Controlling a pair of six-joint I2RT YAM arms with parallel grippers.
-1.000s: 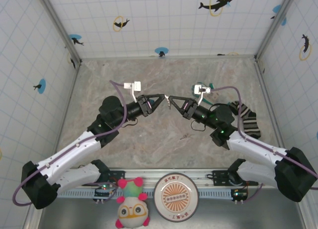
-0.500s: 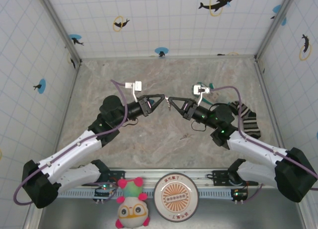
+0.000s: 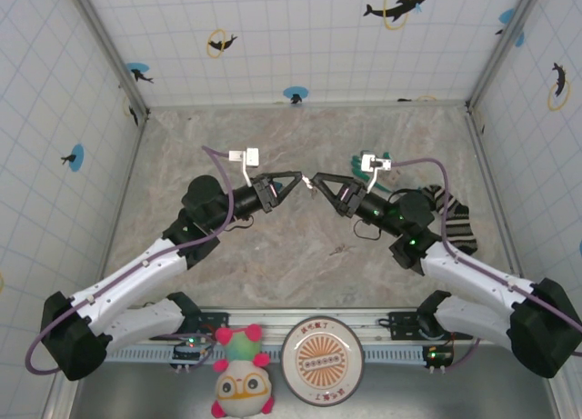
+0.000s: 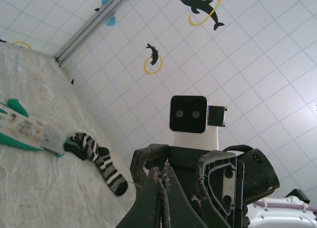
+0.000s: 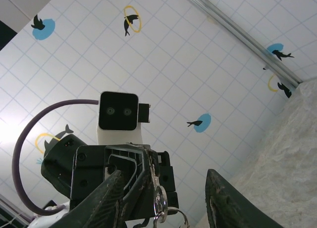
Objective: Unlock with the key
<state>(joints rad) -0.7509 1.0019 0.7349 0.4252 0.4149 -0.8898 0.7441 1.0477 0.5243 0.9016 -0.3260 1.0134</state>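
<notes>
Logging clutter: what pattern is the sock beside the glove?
Black-and-white stripes; the sock shows best in the left wrist view.

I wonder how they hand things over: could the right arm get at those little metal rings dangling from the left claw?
Probably yes. The right claw is open and faces the left claw tip to tip in mid-air; the metal rings hang between the right claw's fingers with nothing in the way.

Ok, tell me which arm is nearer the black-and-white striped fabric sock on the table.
Right. The right arm has its elbow right beside the striped sock; the left arm stretches over the opposite half of the table, well away from it.
</notes>
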